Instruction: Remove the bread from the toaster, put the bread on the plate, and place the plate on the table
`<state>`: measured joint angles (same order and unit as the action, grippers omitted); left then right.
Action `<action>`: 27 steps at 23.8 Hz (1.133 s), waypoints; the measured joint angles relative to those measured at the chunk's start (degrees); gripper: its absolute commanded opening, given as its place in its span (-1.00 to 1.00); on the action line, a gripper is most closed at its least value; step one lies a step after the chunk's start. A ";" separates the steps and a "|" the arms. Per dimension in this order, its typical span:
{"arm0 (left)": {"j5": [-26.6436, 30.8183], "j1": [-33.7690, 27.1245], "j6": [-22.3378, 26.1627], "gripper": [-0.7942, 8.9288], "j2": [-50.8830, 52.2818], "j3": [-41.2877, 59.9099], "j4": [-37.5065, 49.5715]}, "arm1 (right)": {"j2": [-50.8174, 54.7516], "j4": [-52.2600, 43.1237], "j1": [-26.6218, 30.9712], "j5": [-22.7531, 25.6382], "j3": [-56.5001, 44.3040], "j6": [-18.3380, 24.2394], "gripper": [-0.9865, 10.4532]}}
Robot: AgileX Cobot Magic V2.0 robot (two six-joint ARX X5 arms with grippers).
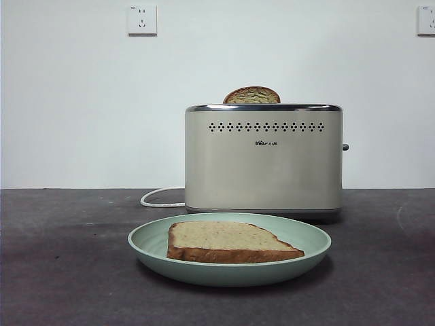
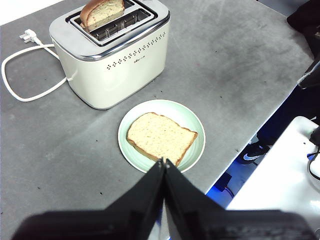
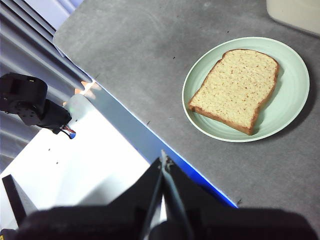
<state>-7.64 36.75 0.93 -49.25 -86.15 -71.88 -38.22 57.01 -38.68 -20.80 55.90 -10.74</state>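
Lab-style robot test bench, not a real kitchen: bare white wall (image 1: pixel 81 102) with two wall sockets (image 1: pixel 142 20) and a plain dark grey table (image 1: pixel 61 272) carrying only a toaster (image 1: pixel 264 159) with its white cord (image 2: pixel 20 75) lying unplugged and a plate (image 1: pixel 149 239). Wrist views show a white platform (image 3: pixel 80 165) and black equipment (image 3: pixel 27 100) beside the table edge.

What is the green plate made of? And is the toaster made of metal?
The plate looks like matte plastic or a similar composite: even mint colour, dull sheen, no glassy glaze, though ceramic can't be ruled out. The toaster has a cream body with a satin finish, possibly painted metal or plastic; its top rim looks like polished chrome metal, since it is mirror-shiny.
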 measured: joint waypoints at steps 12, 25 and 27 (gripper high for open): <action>1.33 -0.09 0.61 -0.84 -1.14 0.00 0.76 | 0.04 0.00 0.00 0.00 0.00 0.00 -0.82; 5.97 -25.18 8.31 -0.84 20.92 39.56 60.30 | 0.04 0.00 0.00 0.00 0.00 0.00 -0.82; 6.01 -27.43 8.50 -0.84 24.35 47.63 63.08 | 0.04 0.02 0.00 0.00 0.00 0.00 -0.82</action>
<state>-1.63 9.32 9.43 -24.91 -38.52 -8.80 -38.17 57.04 -38.68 -20.80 55.90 -10.74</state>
